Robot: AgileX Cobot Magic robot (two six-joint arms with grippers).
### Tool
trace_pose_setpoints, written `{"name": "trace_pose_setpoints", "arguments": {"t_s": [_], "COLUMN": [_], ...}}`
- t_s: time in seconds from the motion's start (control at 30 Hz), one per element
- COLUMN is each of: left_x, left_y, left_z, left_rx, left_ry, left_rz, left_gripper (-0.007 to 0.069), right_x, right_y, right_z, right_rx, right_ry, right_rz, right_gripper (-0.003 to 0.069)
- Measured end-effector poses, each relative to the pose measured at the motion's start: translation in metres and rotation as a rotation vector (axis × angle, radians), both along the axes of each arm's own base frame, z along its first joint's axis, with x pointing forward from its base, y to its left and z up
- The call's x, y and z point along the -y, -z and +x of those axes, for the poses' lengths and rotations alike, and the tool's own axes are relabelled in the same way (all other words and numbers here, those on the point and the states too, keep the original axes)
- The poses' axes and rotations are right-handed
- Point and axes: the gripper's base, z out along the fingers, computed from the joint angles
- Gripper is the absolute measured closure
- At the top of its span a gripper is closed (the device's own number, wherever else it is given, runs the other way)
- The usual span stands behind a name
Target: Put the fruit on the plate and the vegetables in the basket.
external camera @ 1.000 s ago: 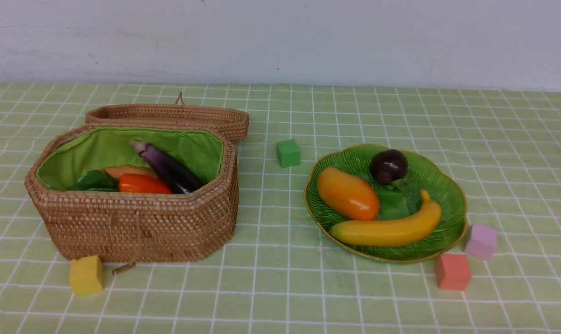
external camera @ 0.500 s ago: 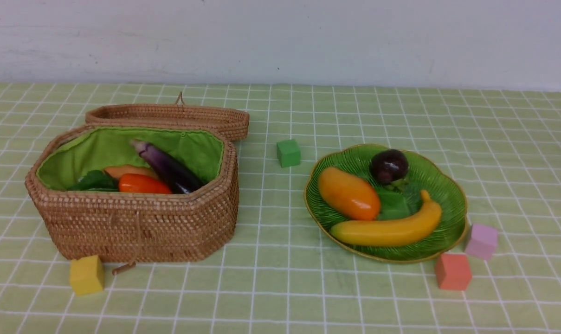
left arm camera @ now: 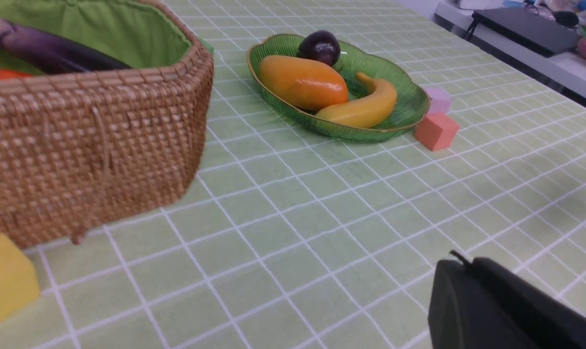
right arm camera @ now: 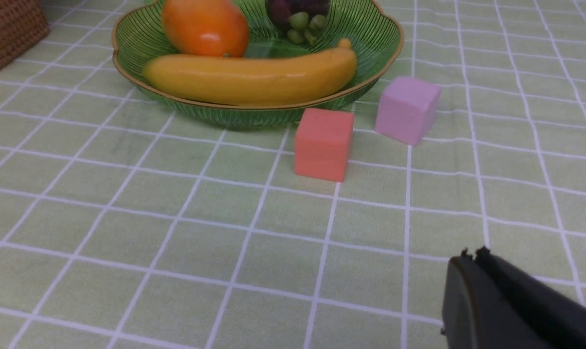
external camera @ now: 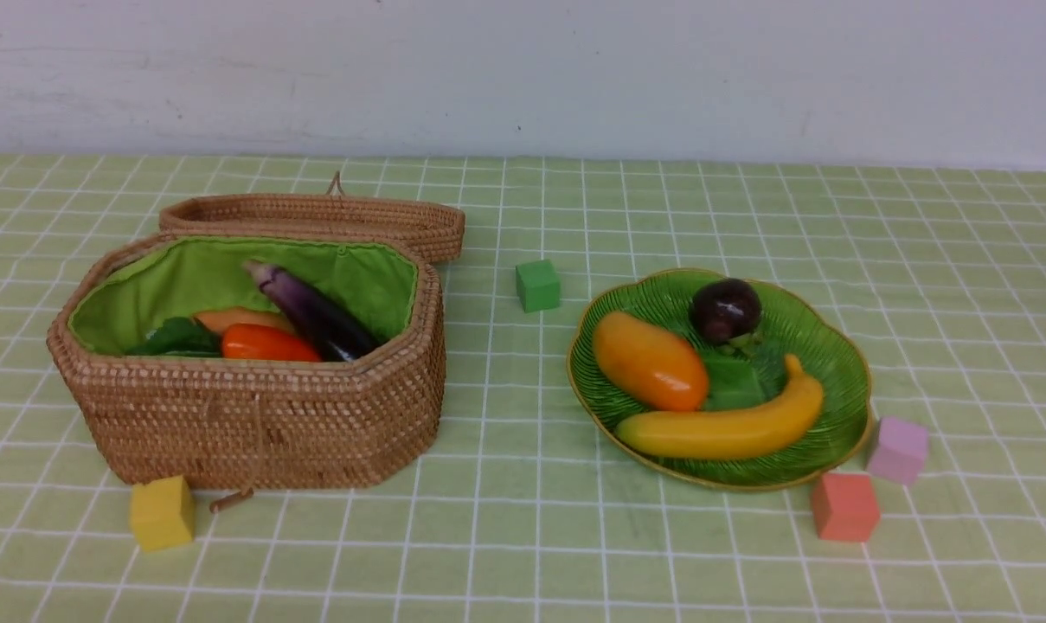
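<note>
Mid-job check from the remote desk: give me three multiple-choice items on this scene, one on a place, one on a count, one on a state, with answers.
1. Where is the long yellow banana?
A. on the green leaf-shaped plate
B. in the basket
C. on the cloth

2. How many small foam cubes lie on the checked cloth?
A. two
B. four
C. six

3. The tan wicker basket is:
A. lidded shut
B. open, lid lying behind
C. tipped over

Answers:
1 A: it lies on the plate beside the orange-yellow mango.
2 B: green, yellow, coral, lilac.
3 B: the green lining and long purple eggplant show.
</note>
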Motion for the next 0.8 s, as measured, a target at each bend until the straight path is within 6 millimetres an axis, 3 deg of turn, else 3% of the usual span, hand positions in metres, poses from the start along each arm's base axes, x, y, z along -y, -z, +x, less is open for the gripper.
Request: {"name": "trace_pose_setpoints", "arguments": {"t_s": [0.2, 0.37, 0.43, 0.67, 0.8], "left_x": [-0.001, -0.007, -0.012, -0.016, -0.016], "left_y": [0.004, 0.031, 0.051, 0.074, 0.075], "left_z": [0.008, 0.022, 0.026, 0.024, 0.024], "left_rx": [0.094, 0.12, 0.074, -0.102, -0.126], "left_ry": [-0.14, -0.421, -0.535, -0.627, -0.631], "left_rz": [-0.029, -0.059, -0.07, 0.032, 0.022], "left_gripper": [0.062, 0.0632, 0.0637, 0.0637, 0.0637], "right_x": [0.0, 0.0, 0.0, 0.0, 0.0], "right_y": [0.0, 0.0, 0.0, 0.0, 0.0], "right_z": [0.0, 0.0, 0.0, 0.0, 0.0], "right_rx": [0.0, 0.0, 0.0, 0.0, 0.0], "right_ry": [0.0, 0.0, 0.0, 0.0, 0.0], "right_rz": [0.0, 0.0, 0.0, 0.0, 0.0], "right_gripper": [0.0662, 0.0659, 0.0659, 0.0655, 0.0651]}}
